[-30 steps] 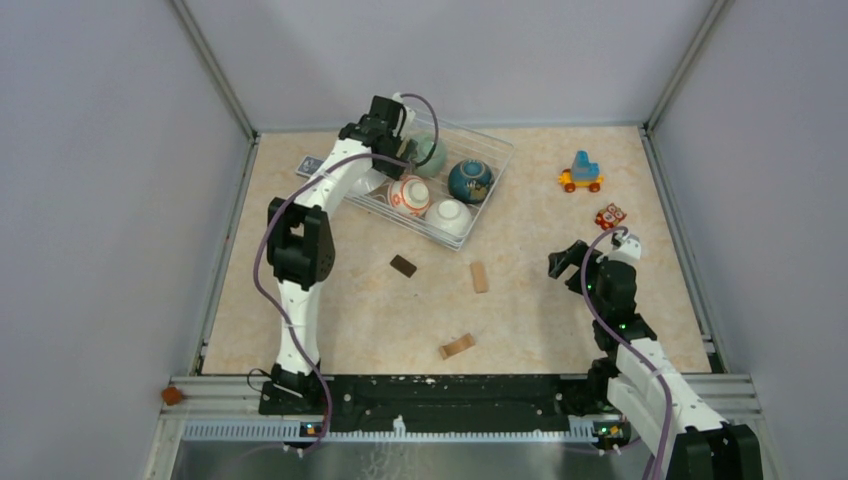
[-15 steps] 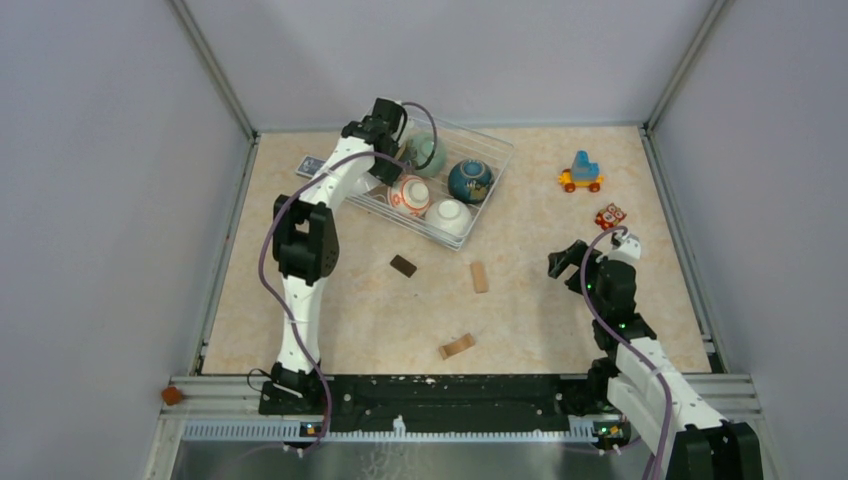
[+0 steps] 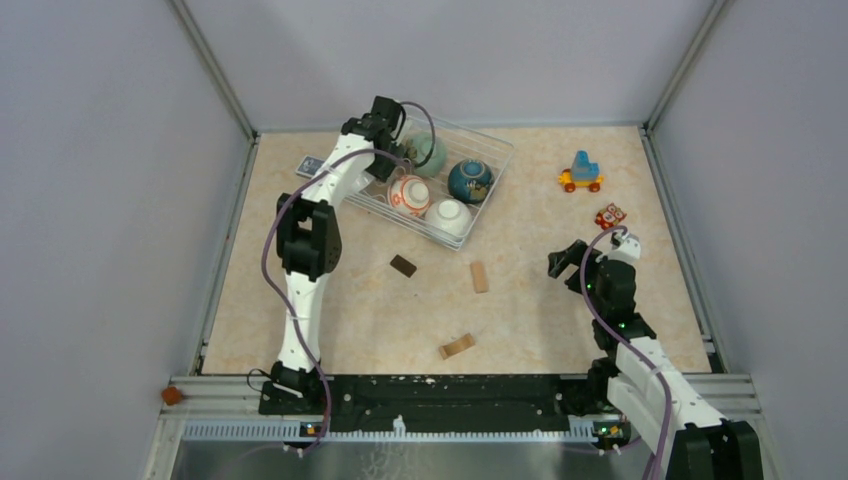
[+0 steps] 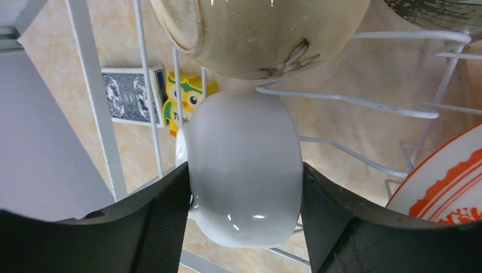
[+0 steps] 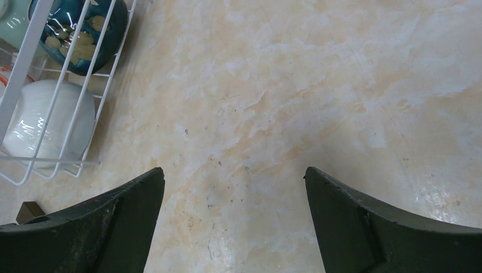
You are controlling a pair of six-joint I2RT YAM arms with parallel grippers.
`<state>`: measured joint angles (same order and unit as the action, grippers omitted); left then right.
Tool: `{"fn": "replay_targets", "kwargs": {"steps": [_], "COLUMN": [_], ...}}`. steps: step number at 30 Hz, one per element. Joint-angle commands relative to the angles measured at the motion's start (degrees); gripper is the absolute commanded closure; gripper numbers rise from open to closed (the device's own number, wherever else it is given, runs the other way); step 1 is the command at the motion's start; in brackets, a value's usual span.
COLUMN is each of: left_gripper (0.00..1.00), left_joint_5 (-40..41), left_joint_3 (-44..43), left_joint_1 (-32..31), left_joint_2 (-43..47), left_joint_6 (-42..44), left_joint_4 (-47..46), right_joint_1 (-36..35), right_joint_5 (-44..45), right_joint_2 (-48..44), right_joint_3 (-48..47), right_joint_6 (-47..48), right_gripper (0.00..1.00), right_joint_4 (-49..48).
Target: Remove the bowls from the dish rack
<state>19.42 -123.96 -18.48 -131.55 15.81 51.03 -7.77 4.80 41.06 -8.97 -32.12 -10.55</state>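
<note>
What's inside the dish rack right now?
Overhead: mint green bowl, dark blue bowl, orange-patterned bowl, white bowl. The left arm hides the dish rack's left end; its wrist camera shows a second white bowl between the left gripper's closing fingers, beige bowl beyond.

Plain grey walls (image 3: 100, 200) enclose a beige marbled tabletop (image 3: 540, 320) edged by metal rails (image 3: 222, 260), evenly lit.
</note>
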Motion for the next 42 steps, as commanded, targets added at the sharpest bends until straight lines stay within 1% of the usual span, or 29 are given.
{"fn": "replay_targets", "kwargs": {"steps": [1, 4, 7, 9, 14, 19, 22, 25, 27, 32, 38, 42], "left_gripper": [0.33, 0.38, 0.39, 0.41, 0.42, 0.43, 0.43, 0.43, 0.42, 0.42, 0.41, 0.41], "left_joint_5": [3.2, 4.9, 6.8, 6.4, 4.1, -1.5, -5.6, -8.8, -10.8, -12.8, -16.9, -21.6], "left_joint_3": [-2.1, -2.0, -1.1, 0.7, 6.1, 10.6, 16.5, 20.5, 22.4, 28.5, 43.4, 52.1], "left_joint_1": [0.7, 0.7, 0.7, 0.6, 0.5, 0.6, 0.6, 0.7, 0.9, 2.2, 6.1, 8.1], "left_joint_2": [2.8, 4.8, 7.4, 10.1, 15.5, 21.0, 26.1, 31.2, 34.8, 42.2, 55.2, 63.6], "left_joint_6": [-0.5, -1.1, -1.7, -1.4, -2.6, -8.1, -11.1, -14.0, -15.5, -21.7, -29.9, -33.0], "left_joint_4": [-0.4, -2.6, -5.8, -8.6, -13.7, -16.4, -20.6, -22.7, -23.3, -23.4, -26.2, -25.6], "right_joint_1": [-0.3, -0.3, -0.3, -0.3, -0.3, -0.3, -0.3, -0.3, -0.3, -0.3, -0.3, -0.3], "right_joint_5": [-0.1, -0.1, 0.1, 0.2, 0.2, 0.2, 0.1, 0.0, 0.0, -0.1, -0.2, -0.2], "right_joint_2": [0.3, 0.3, 0.1, -0.1, -0.3, -0.3, -0.4, -0.7, -1.0, -1.3, -1.8, -2.1], "right_joint_3": [-0.3, -0.3, -0.4, -0.3, -0.3, -0.3, -0.3, -0.3, -0.2, -0.1, 0.1, 0.2], "right_joint_6": [0.4, 0.4, 0.4, 0.3, 0.3, 0.4, 0.4, 0.4, 0.5, 0.5, 0.4, 0.4], "right_gripper": [0.07, 0.08, 0.08, 0.08, 0.08, 0.08, 0.08, 0.08, 0.08, 0.08, 0.08, 0.08], "right_joint_4": [-2.2, -2.1, -1.7, -1.7, -1.7, -1.6, -1.5, -1.5, -1.5, -1.5, -1.5, -1.5]}}
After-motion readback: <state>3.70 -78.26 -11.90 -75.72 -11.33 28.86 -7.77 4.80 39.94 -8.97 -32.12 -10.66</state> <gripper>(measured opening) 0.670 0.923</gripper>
